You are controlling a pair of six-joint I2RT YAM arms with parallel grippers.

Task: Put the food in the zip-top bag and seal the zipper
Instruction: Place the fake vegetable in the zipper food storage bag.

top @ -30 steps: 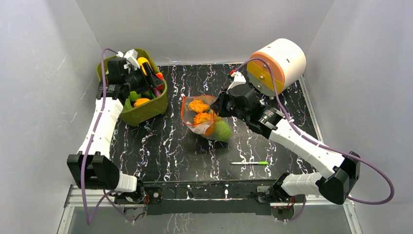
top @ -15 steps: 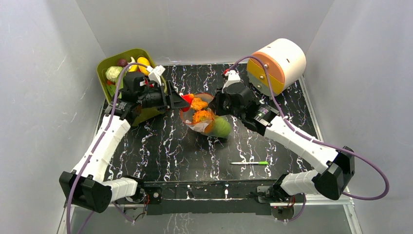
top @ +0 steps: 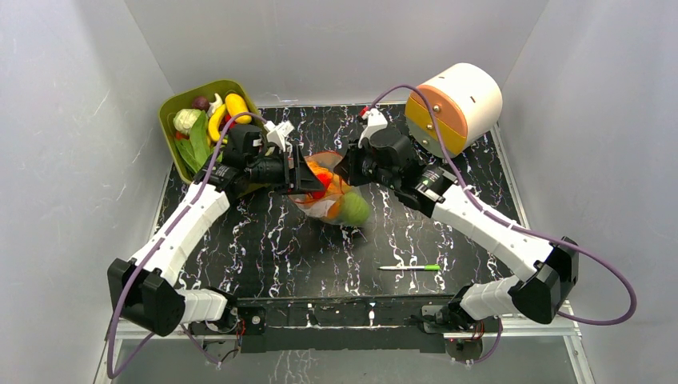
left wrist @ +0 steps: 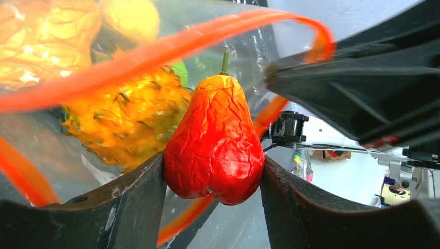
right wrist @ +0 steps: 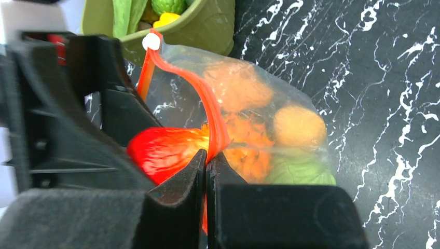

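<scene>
1. Left gripper point(top: 301, 171): clamped on red fruit point(left wrist: 215, 150), at mouth of zip-top bag point(top: 328, 205), mid-table; loading step.
2. Right gripper point(right wrist: 207, 167): pinched tight on zipper point(right wrist: 209, 106); mouth held open.
3. Next, probably: push fruit deeper; release.

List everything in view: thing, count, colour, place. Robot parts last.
zip-top bag: 1, clear, table centre
zipper: 1, red-orange, along the bag's mouth
food in bag: at least 4, orange, yellow, green, inside the bag
red fruit: 1, red, at the bag's mouth, in the left jaws
bin: 1, olive green, far left corner
food in bin: several, white, yellow, green, purple, in the bin
pen: 1, green and white, near right of table
drum: 1, white with orange face, far right corner
table: 1, black with white veins
left gripper: 1, black, jaws shut on the red fruit
right gripper: 1, black, jaws shut on the zipper
</scene>
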